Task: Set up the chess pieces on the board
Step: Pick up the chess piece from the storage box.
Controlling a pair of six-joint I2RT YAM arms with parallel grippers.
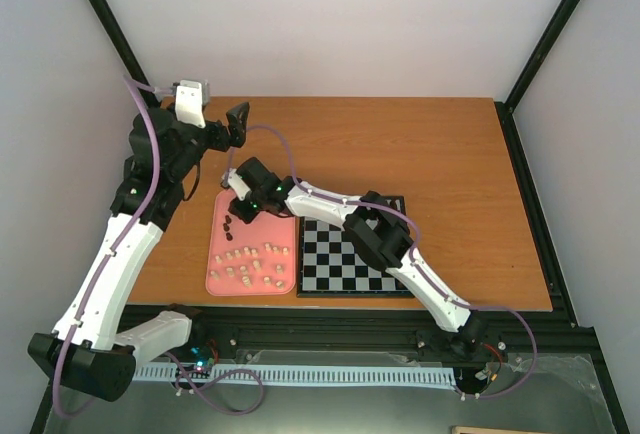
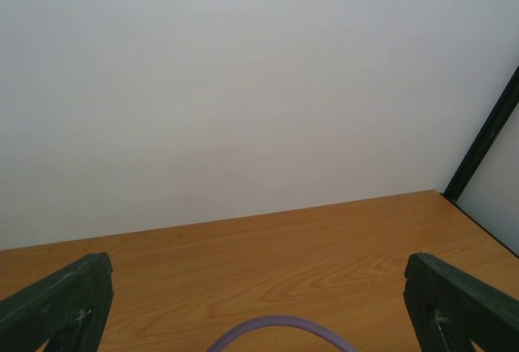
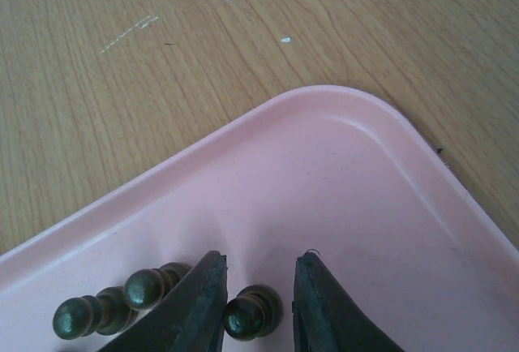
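The board (image 1: 350,264) lies right of the pink tray (image 1: 213,254) and shows no pieces on its visible squares. Several cream chess pieces (image 1: 255,264) lie in the tray's near half, and a few dark ones (image 1: 229,222) lie farther back. My right gripper (image 1: 240,209) is low over the tray's far left corner. In the right wrist view it (image 3: 261,259) is open, with a dark pawn (image 3: 251,313) between the fingers, against the left one. Two more dark pawns (image 3: 150,285) lie just left. My left gripper (image 1: 237,119) is raised, wide open and empty (image 2: 258,263).
The right arm stretches across the board's far left part. A purple cable (image 2: 280,328) loops under the left gripper. The tray's far rim (image 3: 324,100) curves ahead of the right fingers. Black frame posts stand at the table's far corners.
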